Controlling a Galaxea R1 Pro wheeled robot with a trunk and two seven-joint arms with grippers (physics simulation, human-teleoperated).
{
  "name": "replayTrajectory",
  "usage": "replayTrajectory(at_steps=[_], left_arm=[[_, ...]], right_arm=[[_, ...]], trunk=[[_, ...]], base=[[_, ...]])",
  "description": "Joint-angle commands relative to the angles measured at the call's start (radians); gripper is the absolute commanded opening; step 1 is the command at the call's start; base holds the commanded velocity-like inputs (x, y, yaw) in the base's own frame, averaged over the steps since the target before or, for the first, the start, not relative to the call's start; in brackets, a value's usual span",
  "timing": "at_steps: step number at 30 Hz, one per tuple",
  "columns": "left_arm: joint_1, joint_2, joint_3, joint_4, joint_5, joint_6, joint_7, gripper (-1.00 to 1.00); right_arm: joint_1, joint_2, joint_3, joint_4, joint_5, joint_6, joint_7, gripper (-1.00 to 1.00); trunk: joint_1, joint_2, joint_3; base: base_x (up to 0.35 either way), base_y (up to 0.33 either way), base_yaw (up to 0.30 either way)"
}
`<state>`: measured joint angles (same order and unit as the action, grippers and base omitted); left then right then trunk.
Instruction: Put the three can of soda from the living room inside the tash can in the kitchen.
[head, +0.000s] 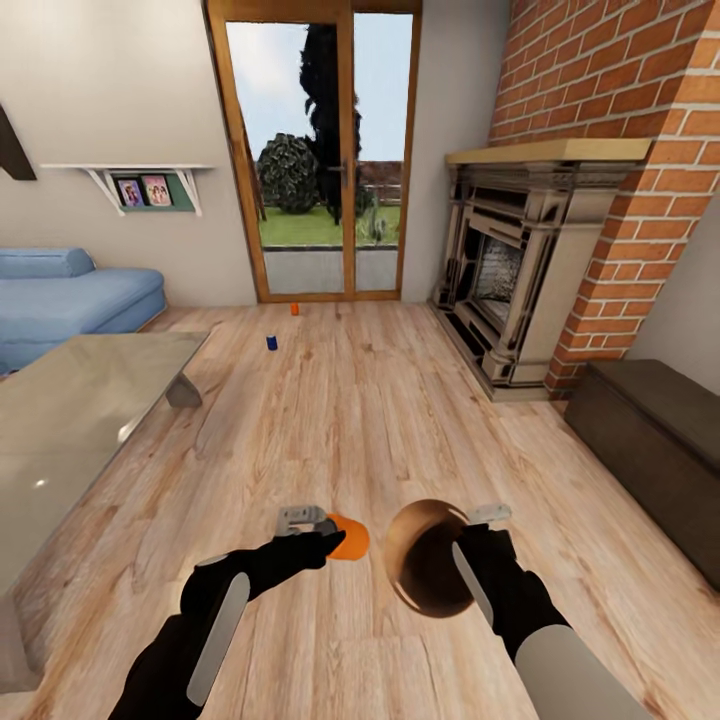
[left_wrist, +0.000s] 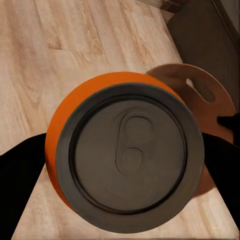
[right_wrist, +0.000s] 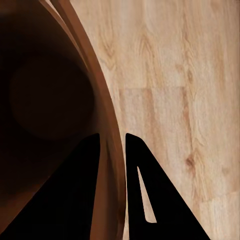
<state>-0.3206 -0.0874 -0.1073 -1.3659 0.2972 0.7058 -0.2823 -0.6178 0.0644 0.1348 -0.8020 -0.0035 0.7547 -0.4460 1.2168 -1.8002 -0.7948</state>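
1. An orange soda can (head: 349, 537) is held by the left gripper (head: 322, 541) low in front of the robot, above the plank floor (head: 400, 420). In the left wrist view the grey top of this can (left_wrist: 129, 156), with its pull tab, is seen between the two dark fingers (left_wrist: 20, 175), which are closed against its sides.
2. The trash can (head: 428, 556) is held by the right gripper (head: 462, 548) just beside the orange can, to its right. It is tilted so that its wood-toned inside is turned towards the head camera.
3. In the right wrist view the rim of the trash can (right_wrist: 107, 150) is seen pinched between the two dark fingers (right_wrist: 150, 200), one inside the bin and one outside.
4. The orange can and the bin rim are near each other, but it cannot be told whether they touch.
5. A dark blue can (head: 271, 342) is standing on the floor further ahead, well apart from the grippers.
6. A second orange can (head: 294, 309) is standing beyond it, close to the glass doors (head: 318, 150).
7. A glass table (head: 70, 420) and a blue sofa (head: 70, 300) are seen at the left, and a stone fireplace (head: 520, 270) in a brick wall (head: 620, 90) at the right.
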Motion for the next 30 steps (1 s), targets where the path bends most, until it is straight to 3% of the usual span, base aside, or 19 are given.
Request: replayTrajectory(at_steps=[1, 12, 21, 30], left_arm=[[0.001, 0.0, 0.0, 0.0, -0.001, 0.0, -0.004, -1.0], [0.005, 0.0, -0.003, 0.0, -0.001, 0.0, -0.043, -1.0], [0.005, 0.0, -0.039, 0.001, -0.001, -0.001, -0.044, -1.0], [0.005, -0.004, -0.118, 0.019, -0.002, -0.01, -0.035, -1.0]], right_arm=[[0.0, 0.002, 0.0, 0.001, 0.005, -0.001, 0.003, -1.0], [0.0, 0.024, 0.002, 0.026, 0.008, -0.003, 0.003, -1.0], [0.0, 0.038, 0.006, 0.033, 0.01, -0.003, 0.003, -1.0], [0.0, 0.055, 0.009, 0.033, 0.01, -0.003, 0.003, -1.0]], trunk=[[-0.004, 0.007, 0.003], [-0.046, 0.084, 0.038], [-0.081, 0.147, 0.066], [-0.111, 0.203, 0.091]], base=[[0.0, 0.0, 0.0], [0.0, 0.0, 0.0], [0.0, 0.0, 0.0], [0.0, 0.0, 0.0]])
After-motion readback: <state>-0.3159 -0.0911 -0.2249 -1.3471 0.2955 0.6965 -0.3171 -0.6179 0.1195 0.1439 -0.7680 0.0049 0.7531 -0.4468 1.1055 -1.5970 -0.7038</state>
